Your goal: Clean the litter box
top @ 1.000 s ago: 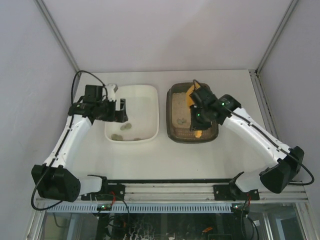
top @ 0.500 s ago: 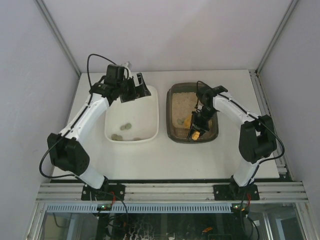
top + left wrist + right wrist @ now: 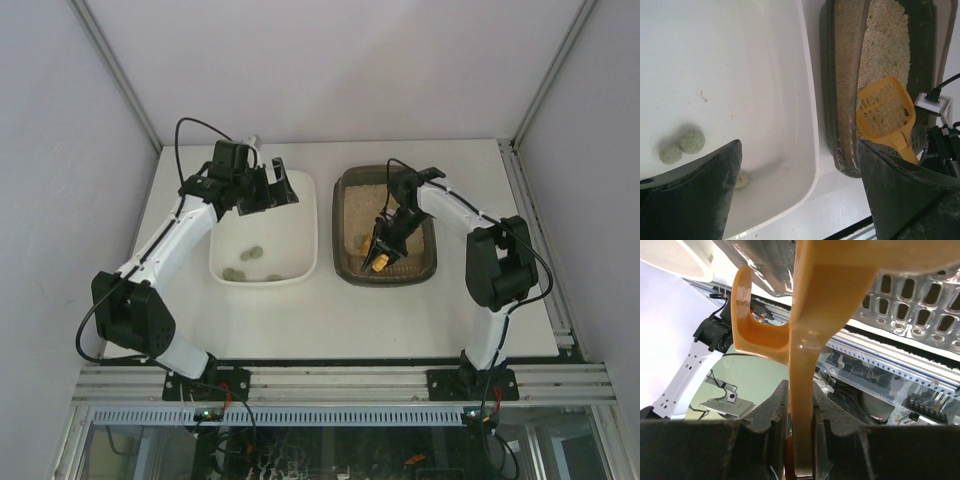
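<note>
Slightly leftward, the orange scoop [image 3: 379, 262] has been carried by the right gripper [image 3: 385, 250] within the last half second, while the left gripper [image 3: 282, 188] has been shifted only a little over the far end of the white tub [image 3: 313, 235]. From above, the litter box [image 3: 338, 215] is seen on the table [image 3: 400, 320], just right of the tub, and the scoop is held low at its near end. A fresh pass through the litter is judged to be under way. Greenish clumps [image 3: 250, 254] are already lying in the tub.

In the left wrist view, the left gripper [image 3: 799, 150] is shown spread wide with nothing held. The orange scoop [image 3: 885, 107] is seen down in the near end of the litter box [image 3: 840, 125], and no clump can be made out on it.

In the right wrist view, the handle of the orange scoop [image 3: 802, 340] is clamped between the closed fingers of the right gripper [image 3: 800, 432]. The litter itself is hidden there.
</note>
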Robot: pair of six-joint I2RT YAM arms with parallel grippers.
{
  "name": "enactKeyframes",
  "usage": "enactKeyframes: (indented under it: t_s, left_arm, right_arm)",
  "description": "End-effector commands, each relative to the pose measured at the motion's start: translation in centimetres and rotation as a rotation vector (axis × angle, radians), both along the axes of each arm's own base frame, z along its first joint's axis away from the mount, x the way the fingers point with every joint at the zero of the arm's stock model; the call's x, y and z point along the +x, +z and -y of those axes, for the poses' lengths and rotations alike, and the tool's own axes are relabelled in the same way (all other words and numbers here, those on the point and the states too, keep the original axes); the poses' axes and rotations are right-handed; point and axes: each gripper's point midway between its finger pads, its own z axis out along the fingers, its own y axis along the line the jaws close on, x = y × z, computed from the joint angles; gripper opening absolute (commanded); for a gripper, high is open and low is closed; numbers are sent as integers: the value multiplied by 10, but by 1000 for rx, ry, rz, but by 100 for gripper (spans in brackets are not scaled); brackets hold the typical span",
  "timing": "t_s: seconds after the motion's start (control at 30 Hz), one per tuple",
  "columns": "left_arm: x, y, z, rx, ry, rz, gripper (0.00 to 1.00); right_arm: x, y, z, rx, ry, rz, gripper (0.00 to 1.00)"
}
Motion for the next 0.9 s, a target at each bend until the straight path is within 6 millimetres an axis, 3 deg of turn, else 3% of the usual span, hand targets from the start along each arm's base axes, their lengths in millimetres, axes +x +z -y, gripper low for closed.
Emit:
enactKeyframes:
  t_s: [0.0,0.17,0.3,0.43,0.63,0.87]
  left_arm:
    - [-10,18,-13,43,-6,110,100]
    - [-18,12,-23,81,-4,115,100]
    - [-23,11,-31,110,-1,123,100]
    - [-27,6,-38,131,-3,125,100]
    - [-29,0,-44,138,4,100,100]
    - [-32,-2,-48,145,13,99,100]
  right_arm:
    - [-2,6,-20,66,22,-47,0]
    - [21,-14,-20,59,-3,19,0]
    - [34,-14,-16,120,-49,100,0]
    - [37,3,-3,146,-69,183,0]
    - [36,13,25,134,-100,265,0]
    - [27,10,44,108,-74,398,0]
